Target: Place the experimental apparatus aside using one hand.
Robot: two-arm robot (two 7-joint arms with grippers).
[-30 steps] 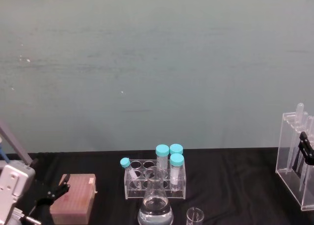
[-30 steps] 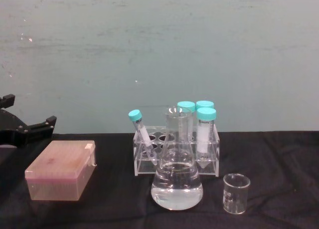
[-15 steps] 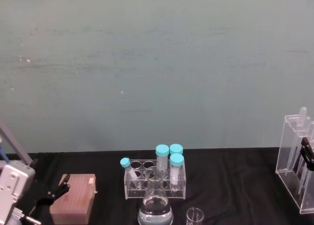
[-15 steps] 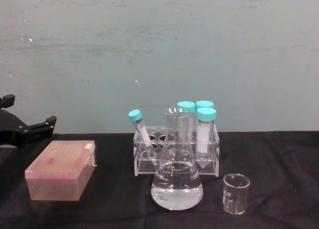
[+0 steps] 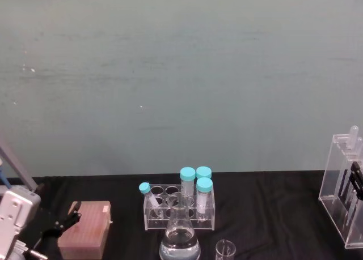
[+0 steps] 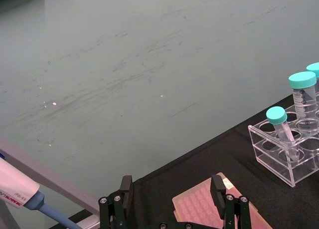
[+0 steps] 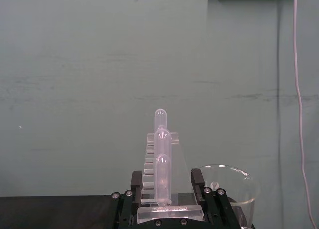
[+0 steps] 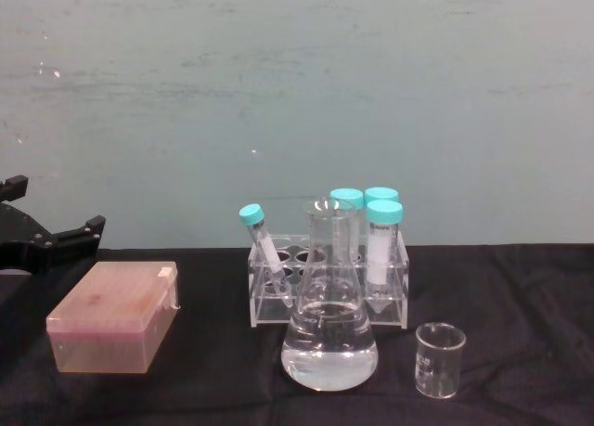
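The tall acrylic stand [image 5: 343,199] with 3 long glass test tubes [image 7: 161,154] stands upright at the right edge of the surface [image 8: 520,296], clamped between the fingers of the right gripper [image 7: 167,183]. The conical flask [image 8: 329,338] of clear liquid sits at the middle of the near edge, with the small beaker [image 8: 438,359] just beside it, both before a rack [image 6: 270,160] of 4 teal-capped tubes. The left gripper [image 6: 171,195] hangs spread apart by a pink box [image 8: 111,319] near the left edge.
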